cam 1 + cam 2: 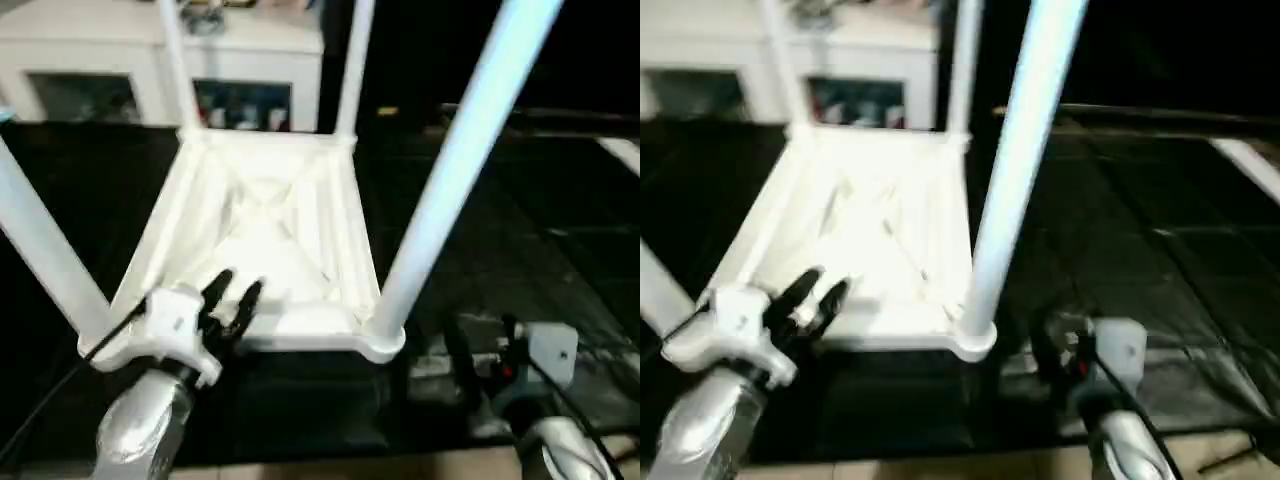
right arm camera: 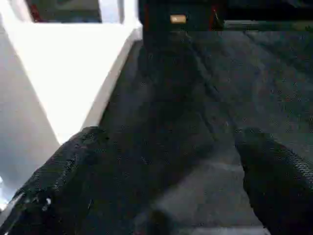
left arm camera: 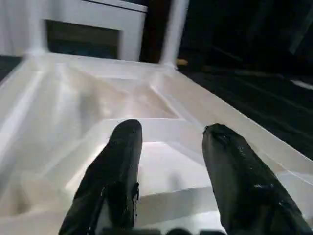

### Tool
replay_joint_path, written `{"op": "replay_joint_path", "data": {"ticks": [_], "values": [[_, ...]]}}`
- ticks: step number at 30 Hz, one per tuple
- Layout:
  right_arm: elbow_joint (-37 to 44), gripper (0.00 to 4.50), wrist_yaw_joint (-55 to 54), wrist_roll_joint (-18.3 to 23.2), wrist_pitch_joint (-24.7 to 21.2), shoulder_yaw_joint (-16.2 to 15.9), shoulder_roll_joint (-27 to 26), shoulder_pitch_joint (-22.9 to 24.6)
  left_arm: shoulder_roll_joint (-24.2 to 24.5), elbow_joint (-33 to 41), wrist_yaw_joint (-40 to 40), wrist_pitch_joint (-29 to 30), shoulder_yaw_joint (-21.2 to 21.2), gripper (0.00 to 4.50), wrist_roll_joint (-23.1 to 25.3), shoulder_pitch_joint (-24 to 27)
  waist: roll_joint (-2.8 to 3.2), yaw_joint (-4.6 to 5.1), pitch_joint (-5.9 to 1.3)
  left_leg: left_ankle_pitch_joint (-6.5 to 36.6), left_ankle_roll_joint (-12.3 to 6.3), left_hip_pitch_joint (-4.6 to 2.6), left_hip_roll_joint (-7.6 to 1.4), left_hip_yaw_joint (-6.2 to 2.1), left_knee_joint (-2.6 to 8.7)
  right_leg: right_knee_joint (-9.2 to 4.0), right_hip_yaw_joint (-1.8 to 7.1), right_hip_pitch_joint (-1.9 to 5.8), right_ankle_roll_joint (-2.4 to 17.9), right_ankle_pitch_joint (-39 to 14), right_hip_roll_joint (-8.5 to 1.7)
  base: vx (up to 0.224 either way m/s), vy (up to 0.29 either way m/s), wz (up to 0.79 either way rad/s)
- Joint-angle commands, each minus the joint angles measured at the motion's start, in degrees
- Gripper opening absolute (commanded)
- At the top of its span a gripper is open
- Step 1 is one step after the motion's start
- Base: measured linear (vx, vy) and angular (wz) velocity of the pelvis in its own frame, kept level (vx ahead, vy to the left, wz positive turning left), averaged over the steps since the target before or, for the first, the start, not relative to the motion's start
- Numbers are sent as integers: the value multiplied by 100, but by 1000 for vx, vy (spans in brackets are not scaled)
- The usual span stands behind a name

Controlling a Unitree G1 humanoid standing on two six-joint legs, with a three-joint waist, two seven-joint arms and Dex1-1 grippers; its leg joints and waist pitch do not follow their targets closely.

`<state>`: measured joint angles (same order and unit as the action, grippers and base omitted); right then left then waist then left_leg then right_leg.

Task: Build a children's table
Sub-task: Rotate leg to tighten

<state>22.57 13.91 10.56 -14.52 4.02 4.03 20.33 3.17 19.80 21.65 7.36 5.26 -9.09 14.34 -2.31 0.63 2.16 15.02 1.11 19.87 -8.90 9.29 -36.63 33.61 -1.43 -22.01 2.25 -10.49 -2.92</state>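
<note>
White tabletop [image 1: 265,235] upside down, all four legs [image 1: 455,165] socketed; only flipping upright apparently left. Left gripper [image 1: 232,300] parted, empty, over tabletop edge. Right gripper [image 2: 161,181] wide apart, empty.

Both of the robot's forearms are rounded, polished silver, each capped by a boxy white wrist housing. The left gripper [image 1: 232,296] carries two glossy black, blunt-tipped fingers [image 3: 117,166]; a thin black cable trails along that arm. The right gripper [image 2: 166,176] has matching black fingers, with a small red detail on its white housing.
</note>
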Motion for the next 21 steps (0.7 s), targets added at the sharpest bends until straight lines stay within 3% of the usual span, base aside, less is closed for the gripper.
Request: {"op": "replay_joint_path", "data": {"ticks": [1,2,3,4,5,6,7,8,9,11,13,15,17,21], "values": [[86,450,115,94,16,175,173,-42,-65,143,-49,-35,-115,228,24,38,246,58,-150,1017,-73,-149,-1129,-576,1023,138,-106,-29,139,-358,-209,0,0,0],[65,450,201,148,24,195,220,-42,-57,153,-78,-63,-137,228,89,64,159,69,-166,899,-315,-107,-1007,-532,921,39,-60,26,162,-333,-298,0,0,0],[58,450,277,203,9,206,257,-41,-64,165,-98,-67,-145,228,103,84,-6,27,-270,585,-458,102,-507,-283,590,-214,145,242,414,125,-504,-29,-66,-5],[52,450,374,271,16,205,321,-31,-81,183,-178,-72,-153,228,129,116,-84,-133,-194,834,-351,197,-271,-107,537,-437,253,214,373,-740,-704,-67,-95,-5],[49,450,437,317,24,203,364,-24,-93,196,-237,-73,-158,228,145,138,-164,-186,-183,1097,-172,159,-335,-158,538,-488,303,216,139,-2126,-758,-67,-95,-5],[44,450,497,414,13,230,387,-12,-103,194,-302,-84,-156,228,147,162,-199,-207,-172,1119,-108,154,-358,-165,576,-501,284,205,54,-2583,-711,-53,-86,1],[44,450,524,452,8,240,397,-8,-112,190,-322,-88,-151,228,135,169,-156,-220,-143,1319,-6,106,-380,-166,618,-539,260,118,-66,-3146,-626,-30,-64,0],[53,450,575,488,15,243,417,-1,-110,195,-338,-50,-150,228,133,177,-147,-209,-136,1409,41,99,-390,-175,636,-539,242,97,-92,-3274,-593,-30,-64,0],[55,450,647,515,40,239,452,10,-105,198,-361,-6,-156,228,128,188,-162,-209,-134,1511,107,110,-408,-190,669,-536,213,98,-120,-3278,-552,0,0,0],[63,450,680,542,25,231,468,41,-107,213,-325,-16,-138,228,41,190,-132,-234,-138,1607,166,97,-424,-198,687,-501,205,79,-105,-3027,-513,0,0,0],[96,450,860,647,-6,126,546,122,-71,213,-339,44,-127,228,24,192,-112,-265,-145,1571,193,93,-450,-203,718,-450,201,92,1,-2520,-490,0,0,0],[152,450,933,742,-50,65,535,160,-70,202,-370,58,-122,228,37,177,-104,-270,-152,1524,186,97,-461,-205,726,-419,198,114,69,-2173,-481,0,0,0],[150,450,972,730,-55,-30,555,192,-34,203,-342,6,-159,228,53,187,-94,-274,-172,1316,162,108,-462,-194,732,-353,199,160,243,-1418,-480,0,0,0],[163,450,1123,740,-82,-149,630,238,36,228,-308,-62,-226,228,81,230,-92,-287,-180,1106,69,97,-467,-176,714,-312,208,187,376,-895,-490,0,0,0]]}}
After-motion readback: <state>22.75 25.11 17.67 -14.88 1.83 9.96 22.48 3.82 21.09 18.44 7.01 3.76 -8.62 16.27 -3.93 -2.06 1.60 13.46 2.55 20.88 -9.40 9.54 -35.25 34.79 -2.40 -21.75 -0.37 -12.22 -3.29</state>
